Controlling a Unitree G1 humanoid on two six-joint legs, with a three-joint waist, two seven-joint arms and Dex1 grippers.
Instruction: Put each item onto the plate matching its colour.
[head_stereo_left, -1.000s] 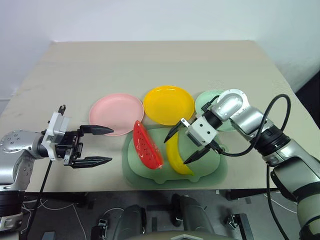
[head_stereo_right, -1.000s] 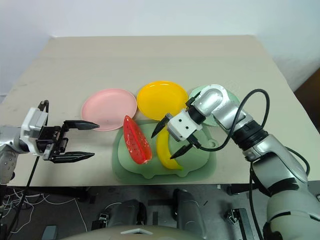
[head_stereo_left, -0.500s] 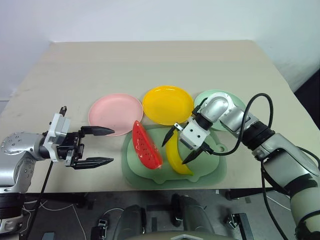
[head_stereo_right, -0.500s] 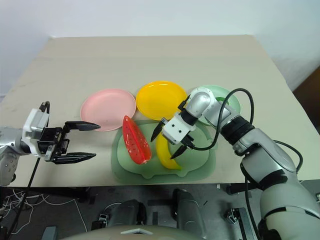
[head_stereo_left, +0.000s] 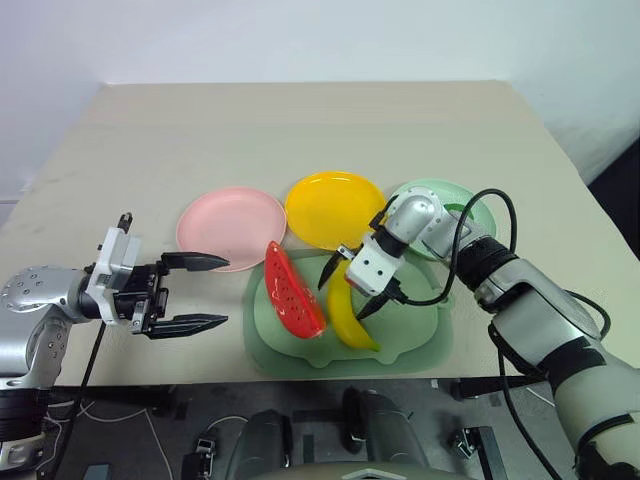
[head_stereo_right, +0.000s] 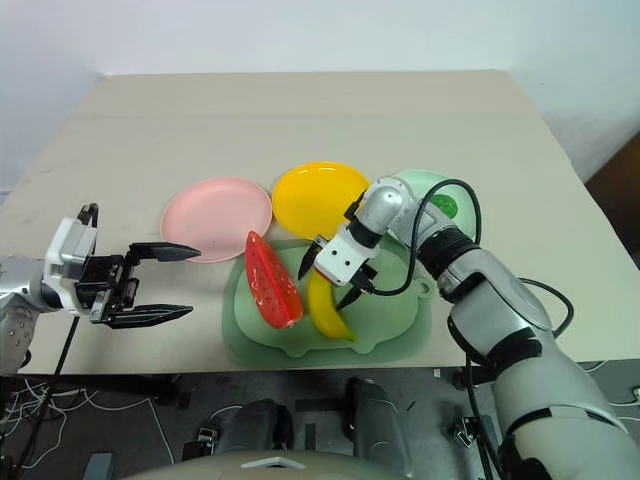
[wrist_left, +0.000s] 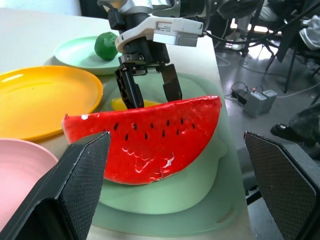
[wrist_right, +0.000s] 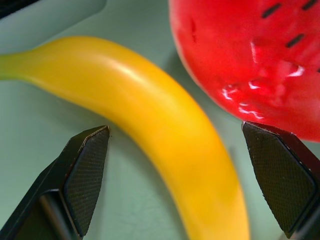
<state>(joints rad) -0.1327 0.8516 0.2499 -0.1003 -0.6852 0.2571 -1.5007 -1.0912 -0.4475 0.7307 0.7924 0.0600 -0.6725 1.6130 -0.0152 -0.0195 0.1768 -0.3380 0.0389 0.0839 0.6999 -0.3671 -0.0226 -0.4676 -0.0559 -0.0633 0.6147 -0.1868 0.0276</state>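
The scene is brightly and evenly lit from overhead, with only soft, faint shadows under the plates and along the near edge of the table (head_stereo_left: 300, 130). Small white glints sit on the glossy watermelon wedge (wrist_left: 150, 140) and a soft sheen runs along the banana (wrist_right: 160, 130). In the right wrist view the banana is close and slightly out of focus. In the left wrist view the near fingertips (wrist_left: 75, 190) look crisp, and the background past the table's edge is reasonably sharp.
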